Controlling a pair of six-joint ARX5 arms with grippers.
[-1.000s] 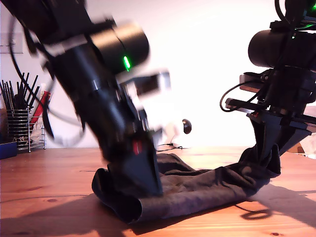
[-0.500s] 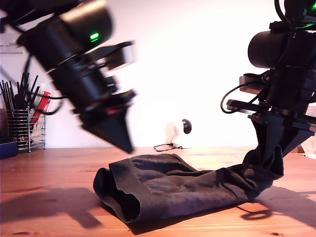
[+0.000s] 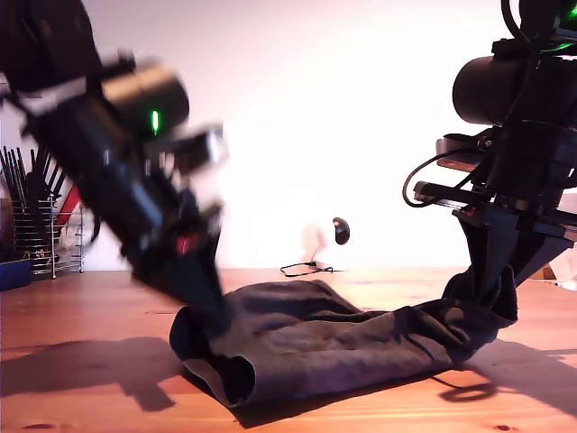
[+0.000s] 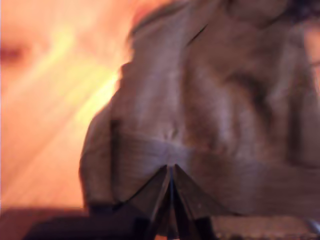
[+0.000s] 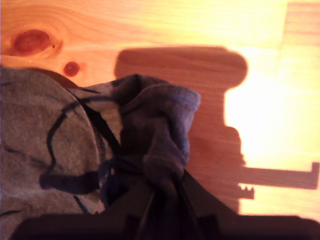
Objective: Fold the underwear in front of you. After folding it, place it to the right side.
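Observation:
The underwear (image 3: 334, 343) lies as a dark, rumpled fold on the wooden table (image 3: 81, 311). Its rolled end faces the exterior view's left. My first gripper (image 3: 215, 317) is blurred with motion and points down at that rolled end. In the first wrist view its fingers (image 4: 162, 192) meet in a point over the underwear (image 4: 210, 100), with nothing seen between them. At the exterior view's right, my second gripper (image 3: 491, 289) is shut on the other end of the cloth and holds it a little off the table. The second wrist view shows bunched fabric (image 5: 155, 125) pinched in that gripper (image 5: 162, 185).
A wire rack of dark utensils (image 3: 36, 225) and a blue box (image 3: 13, 272) stand at the exterior view's far left. A thin cable (image 3: 306, 267) lies at the table's back edge. The second arm casts a shadow (image 5: 200, 100) on the wood.
My first arm lifted off the cloth toward the exterior view's left, then came back down at the rolled end. The second arm and its held end stayed put.

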